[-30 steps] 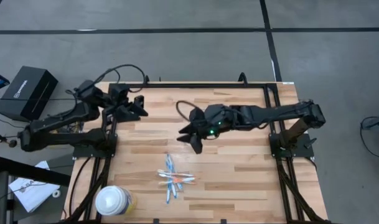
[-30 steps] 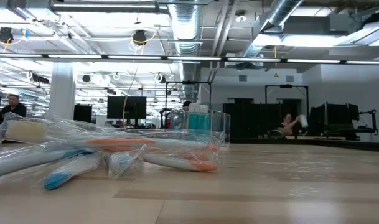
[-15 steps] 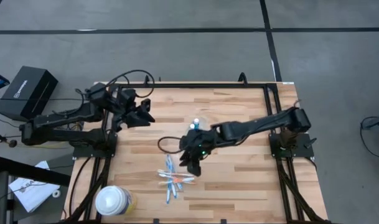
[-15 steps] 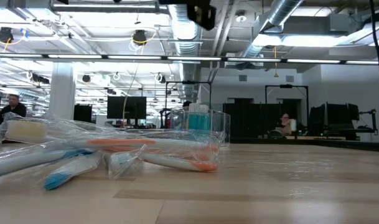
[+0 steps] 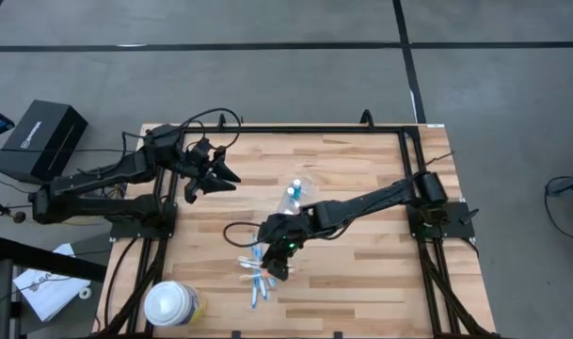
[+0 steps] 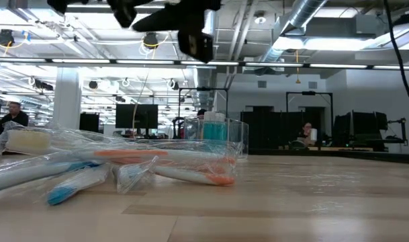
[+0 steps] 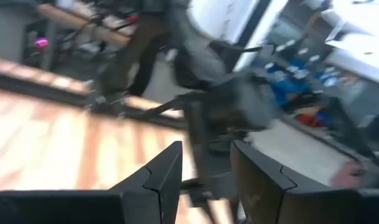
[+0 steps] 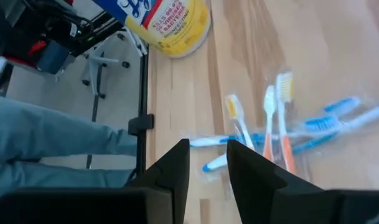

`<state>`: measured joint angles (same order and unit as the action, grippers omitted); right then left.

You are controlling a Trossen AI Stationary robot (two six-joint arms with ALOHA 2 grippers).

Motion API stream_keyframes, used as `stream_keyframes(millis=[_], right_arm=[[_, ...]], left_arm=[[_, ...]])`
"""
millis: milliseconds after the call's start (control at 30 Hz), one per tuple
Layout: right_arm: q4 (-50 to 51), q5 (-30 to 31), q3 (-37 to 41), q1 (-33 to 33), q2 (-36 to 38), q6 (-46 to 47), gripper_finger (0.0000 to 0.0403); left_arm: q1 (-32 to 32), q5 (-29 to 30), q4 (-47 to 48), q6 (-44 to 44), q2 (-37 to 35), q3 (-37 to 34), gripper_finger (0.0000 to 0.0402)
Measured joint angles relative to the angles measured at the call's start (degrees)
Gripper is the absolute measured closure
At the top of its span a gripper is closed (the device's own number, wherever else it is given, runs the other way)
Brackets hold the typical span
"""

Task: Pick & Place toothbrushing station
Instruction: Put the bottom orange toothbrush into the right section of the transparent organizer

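Several blue, white and orange toothbrushes (image 5: 262,273) lie in a loose crossed heap in clear wrappers on the wooden table, near its near edge; they also show in the right wrist view (image 8: 282,134) and the low view (image 6: 123,168). A small clear cup (image 5: 293,195) with blue tubes in it stands upright mid-table, and shows in the low view (image 6: 221,134). My right gripper (image 5: 277,264) hangs part open well above the heap, fingers pointing down (image 8: 208,146), touching nothing. My left gripper (image 5: 222,175) is open in the air at the far left (image 7: 205,152).
A large round yellowish container with a white top (image 5: 171,304) stands at the near left corner, also in the right wrist view (image 8: 170,22). A black box (image 5: 43,138) sits off the table's left side. Bare wood (image 5: 380,282) lies right of the heap.
My right gripper has swung from mid-table toward the near edge and leftward, coming down over the toothbrush heap; the arm has uncovered the clear cup. My left gripper has reached a little toward the table's right. The toothbrushes and cup have stayed put.
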<state>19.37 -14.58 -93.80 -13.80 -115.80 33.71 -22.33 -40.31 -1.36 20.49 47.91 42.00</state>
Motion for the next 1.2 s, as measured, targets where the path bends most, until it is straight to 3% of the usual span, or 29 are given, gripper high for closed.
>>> stream_keyframes(millis=[533, 800, 1200], right_arm=[[8.27, -1.71, -18.04, -2.32, -15.34, -0.72, 0.0304], [8.82, -3.77, -19.34, -1.99, -20.37, 0.26, 0.0304], [8.37, -4.76, -19.34, 0.58, -20.30, -0.68, 0.0304]], left_arm=[[-9.13, 1.57, 11.56, -11.49, -2.31, -1.95, 0.0268], [-11.76, 1.55, 11.44, -11.47, -5.90, -7.05, 0.0268], [-11.84, 1.92, 10.61, -12.54, -6.31, -9.46, 0.0270]])
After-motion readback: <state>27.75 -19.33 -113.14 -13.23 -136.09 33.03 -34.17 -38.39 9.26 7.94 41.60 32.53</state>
